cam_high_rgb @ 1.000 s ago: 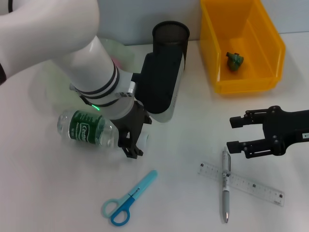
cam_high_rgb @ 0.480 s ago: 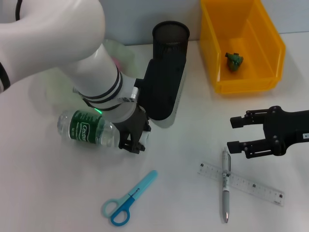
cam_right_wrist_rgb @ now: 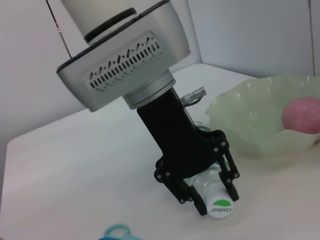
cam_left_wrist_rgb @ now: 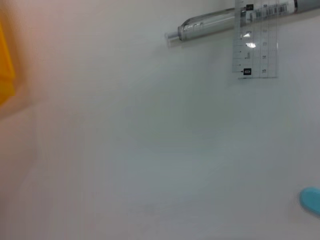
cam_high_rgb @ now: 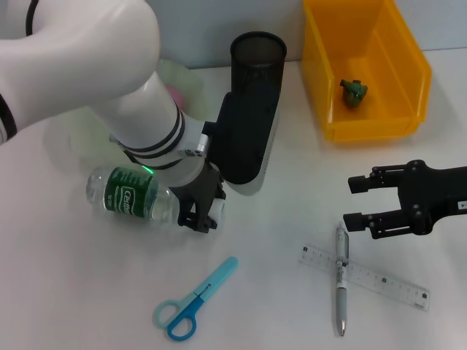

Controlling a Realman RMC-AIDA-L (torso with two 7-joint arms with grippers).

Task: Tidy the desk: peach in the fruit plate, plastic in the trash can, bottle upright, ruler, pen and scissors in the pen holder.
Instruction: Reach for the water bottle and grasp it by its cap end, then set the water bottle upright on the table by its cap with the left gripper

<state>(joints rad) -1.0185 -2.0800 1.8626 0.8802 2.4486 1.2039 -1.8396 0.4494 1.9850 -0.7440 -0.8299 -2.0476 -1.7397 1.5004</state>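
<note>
The bottle [cam_high_rgb: 131, 194] lies on its side on the desk [cam_high_rgb: 73, 292], its white cap [cam_right_wrist_rgb: 220, 209] pointing to the right. My left gripper [cam_high_rgb: 203, 219] is shut on the bottle's neck, one finger on each side, as the right wrist view shows [cam_right_wrist_rgb: 212, 192]. The peach [cam_right_wrist_rgb: 302, 115] rests in the fruit plate [cam_right_wrist_rgb: 250, 125], mostly hidden behind my left arm in the head view. Green plastic [cam_high_rgb: 354, 92] lies in the trash can [cam_high_rgb: 408, 124]. The pen [cam_high_rgb: 341, 281] lies across the ruler [cam_high_rgb: 387, 281]. Scissors [cam_high_rgb: 191, 300] lie near the front. My right gripper [cam_high_rgb: 352, 203] hovers open just above the pen.
The black mesh pen holder [cam_high_rgb: 257, 55] stands at the back, right behind my left wrist. The left wrist view shows only the pen [cam_left_wrist_rgb: 210, 24], the ruler [cam_left_wrist_rgb: 255, 42], a blue scissors tip [cam_left_wrist_rgb: 312, 200] and the trash can's edge on the desk.
My left gripper came down a little at the bottle and its fingers drew in around the neck. The right arm has not moved.
</note>
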